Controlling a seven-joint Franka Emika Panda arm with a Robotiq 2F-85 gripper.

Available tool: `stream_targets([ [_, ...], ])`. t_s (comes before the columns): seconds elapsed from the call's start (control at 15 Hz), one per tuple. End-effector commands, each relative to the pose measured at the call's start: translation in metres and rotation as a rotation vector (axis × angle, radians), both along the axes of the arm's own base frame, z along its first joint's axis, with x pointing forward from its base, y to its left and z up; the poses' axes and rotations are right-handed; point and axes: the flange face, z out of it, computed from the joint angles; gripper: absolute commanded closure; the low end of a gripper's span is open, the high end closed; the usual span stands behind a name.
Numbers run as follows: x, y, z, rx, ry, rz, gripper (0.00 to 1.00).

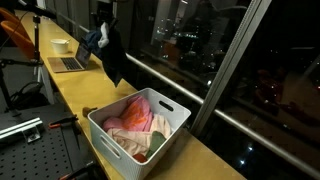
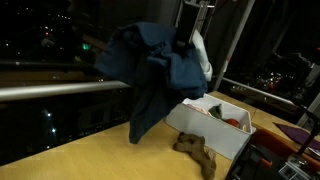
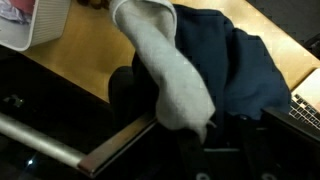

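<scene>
Night-dark windows (image 1: 230,60) run along the wooden bench (image 1: 75,90). My claw (image 2: 186,40) hangs above it, upper middle of frame, nearly closed and pinching a dark blue garment (image 2: 150,65). A grey cloth (image 3: 170,70) drapes against it. The garment's lowest tip is near the bench top. White basket (image 1: 100,128) of clothes lower middle; laptop (image 1: 70,62) upper left.

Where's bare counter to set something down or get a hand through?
Free: the counter between the laptop and the white basket, though the blue garment gripped by the gripper hangs over it. Crowded: the basket end, where a brown item lies against it, and the far end, with the laptop and a bowl.
</scene>
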Motion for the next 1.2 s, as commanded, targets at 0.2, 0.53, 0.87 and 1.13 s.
stream_targets([
  [0.2,0.008,-0.064,-0.079,0.040,0.209,-0.140,0.95],
  [0.53,0.003,-0.087,-0.123,0.053,0.302,-0.198,0.64],
  [0.87,0.003,-0.088,-0.122,0.050,0.295,-0.207,0.25],
  [1.13,0.006,-0.100,-0.119,0.029,0.257,-0.220,0.00],
])
